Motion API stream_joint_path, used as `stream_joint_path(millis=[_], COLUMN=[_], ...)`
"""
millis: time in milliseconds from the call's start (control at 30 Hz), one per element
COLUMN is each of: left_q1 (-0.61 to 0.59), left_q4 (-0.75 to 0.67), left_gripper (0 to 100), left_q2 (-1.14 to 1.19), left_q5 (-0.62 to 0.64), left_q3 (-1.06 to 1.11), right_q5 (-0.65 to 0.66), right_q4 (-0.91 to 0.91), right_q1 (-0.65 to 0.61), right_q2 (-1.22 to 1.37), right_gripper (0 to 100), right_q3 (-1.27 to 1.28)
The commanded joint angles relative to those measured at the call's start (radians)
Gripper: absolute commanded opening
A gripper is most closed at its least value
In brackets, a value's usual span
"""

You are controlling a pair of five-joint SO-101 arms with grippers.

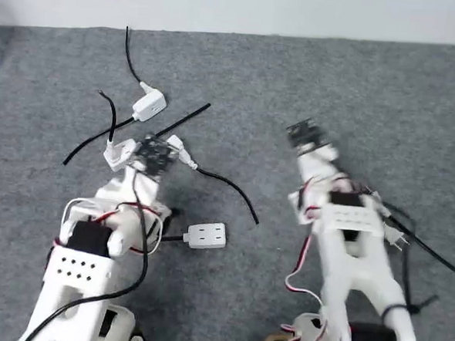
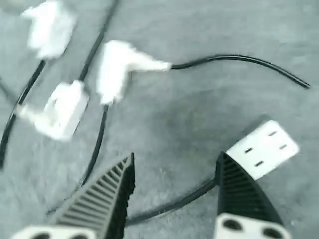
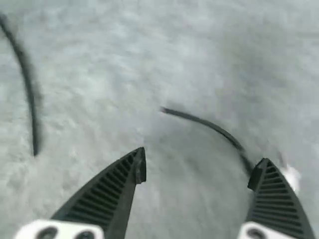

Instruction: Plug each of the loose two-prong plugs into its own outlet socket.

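Note:
Three white outlet socket blocks on black cords, with plugs in them, lie at the left of the grey mat: one farthest back (image 1: pixel 149 104) (image 2: pixel 50 25), one at the left (image 1: pixel 119 152) (image 2: pixel 62 109), one to the right (image 1: pixel 179 148) (image 2: pixel 119 67). A fourth white outlet socket block (image 1: pixel 206 235) (image 2: pixel 263 148) lies nearer the arms, on its own black cord. My left gripper (image 1: pixel 153 152) (image 2: pixel 176 162) hangs open over the mat between the plugs and the fourth socket block, holding nothing. My right gripper (image 1: pixel 305 134) (image 3: pixel 201 159) is open above bare mat at the centre right, with a black cord end (image 3: pixel 209 127) ahead of it.
Loose black cords (image 1: pixel 226 186) cross the mat around the plugs. Another black cable (image 1: pixel 431 256) runs off to the right beside the right arm. A pale wall edge (image 1: pixel 237 16) borders the mat at the back.

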Motion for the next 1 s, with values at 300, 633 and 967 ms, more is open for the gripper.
stream_joint_path(millis=[300,633,967], left_q1=[-0.078,-0.075,-0.072], left_q4=[-0.272,-0.301,-0.302], left_gripper=[25,25,25], left_q2=[-0.026,-0.02,-0.02], left_q5=[0.083,0.083,0.083], left_q3=[0.266,0.272,0.272], right_q5=[0.387,0.456,0.707], right_q4=[0.564,0.575,0.662], right_q1=[0.435,0.417,0.367], right_q2=[0.289,0.835,0.881], right_gripper=[31.7,31.7,31.5], right_q3=[-0.712,-1.076,-1.108])
